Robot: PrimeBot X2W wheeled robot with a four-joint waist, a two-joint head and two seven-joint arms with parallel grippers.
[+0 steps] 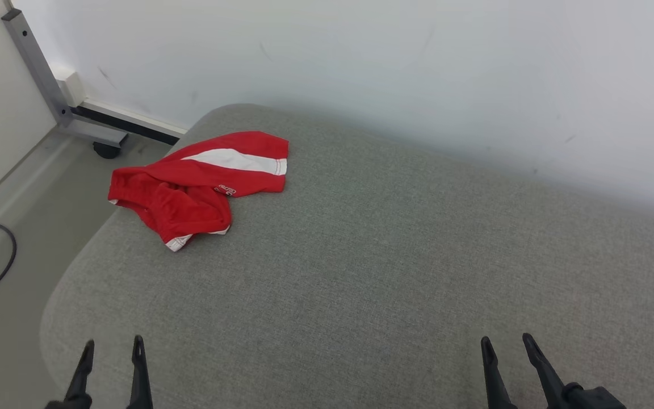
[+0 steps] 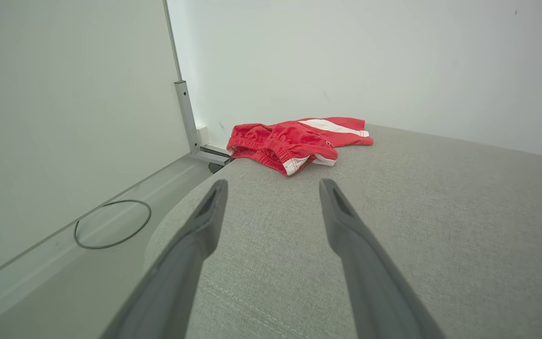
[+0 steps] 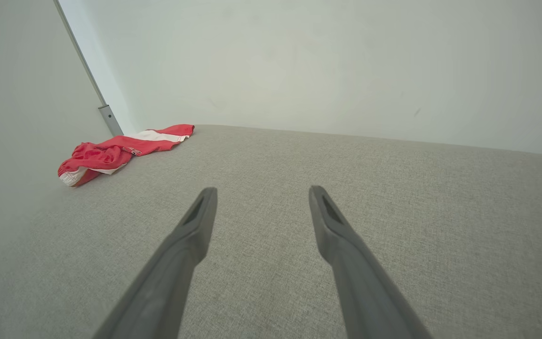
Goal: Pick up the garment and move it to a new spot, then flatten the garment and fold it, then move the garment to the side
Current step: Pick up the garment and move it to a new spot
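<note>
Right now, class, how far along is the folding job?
Done: nothing; the red shorts lie crumpled at the far left corner of the grey cushion. In hand: nothing; left gripper and right gripper sit apart, jaws open. Left: pick up, move, flatten, fold, set aside.

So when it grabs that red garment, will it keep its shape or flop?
Probably flop: the garment lies crumpled in soft folds on the cushion. It looks thin, so likely light. Its edge sits at the cushion's left rim, so a push could slide it off.

bare lab room, wheeled metal frame (image 1: 40, 71)
</note>
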